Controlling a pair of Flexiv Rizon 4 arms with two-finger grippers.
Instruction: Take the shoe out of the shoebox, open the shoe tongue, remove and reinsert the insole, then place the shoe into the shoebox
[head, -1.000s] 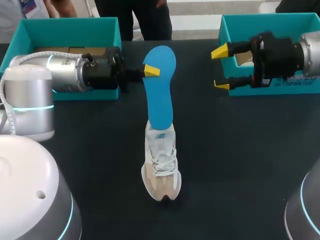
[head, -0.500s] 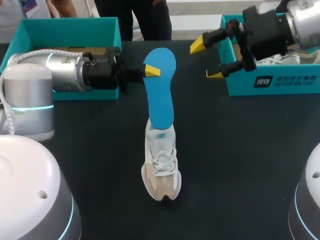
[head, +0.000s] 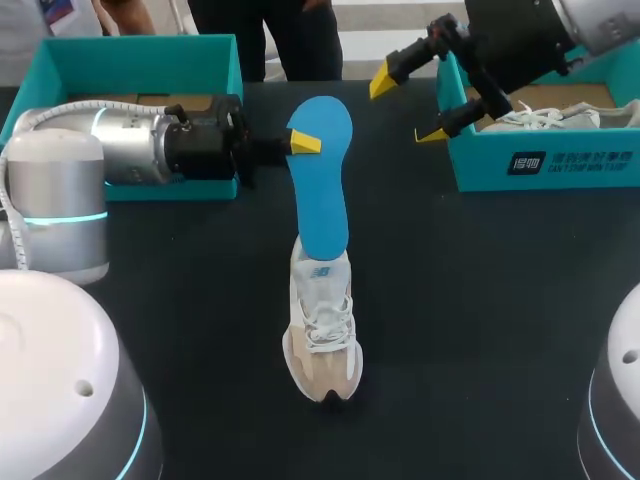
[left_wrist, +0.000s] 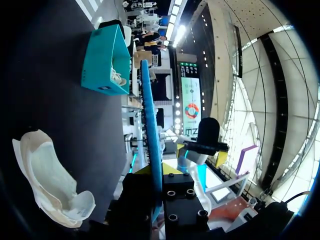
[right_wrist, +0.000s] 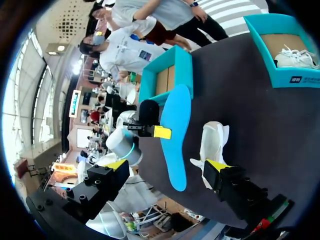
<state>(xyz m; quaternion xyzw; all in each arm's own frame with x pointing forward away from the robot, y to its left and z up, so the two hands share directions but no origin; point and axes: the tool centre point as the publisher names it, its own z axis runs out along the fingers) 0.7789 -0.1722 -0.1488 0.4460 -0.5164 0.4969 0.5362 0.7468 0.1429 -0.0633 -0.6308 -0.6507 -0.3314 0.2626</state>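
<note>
**A:** What takes up the most room?

**B:** The dark table (head: 480, 300). My left arm (head: 120, 145) lies across its far left part. My right arm (head: 530, 35) comes in at the far right corner.

**A:** And the boxes?

**B:** Two teal ones stand along the far edge. The left shoebox (head: 140, 52) sits behind the left arm. The right shoebox (head: 560, 165) sits partly under the right arm and holds a second shoe (head: 560, 115), pale with white laces.

**A:** Where is the shoe?

**B:** The shoe (head: 322, 335) stands on its sole in the middle of the table, toe toward the robot, well apart from both boxes. The left wrist view looks into its open collar.

**A:** The insole?

**B:** The insole (head: 325, 190) is blue and is held up in the air beyond the shoe's heel. In the head view its near end overlaps the collar. The wrist views show a strip of table between the two, so it looks clear of the shoe.

**A:** What holds it?

**B:** The left gripper (head: 300, 141). Its jaws pinch the insole near its far, broader end, with one yellow tip pressed on the blue face. The left wrist view shows the insole edge-on, running straight out between the two fingers.

**A:** And the other one?

**B:** The right gripper (head: 405, 107) hangs over the table just beside the right shoebox's left wall, jaws spread wide and gripping nothing. The insole is off to its side, apart from it.
</note>
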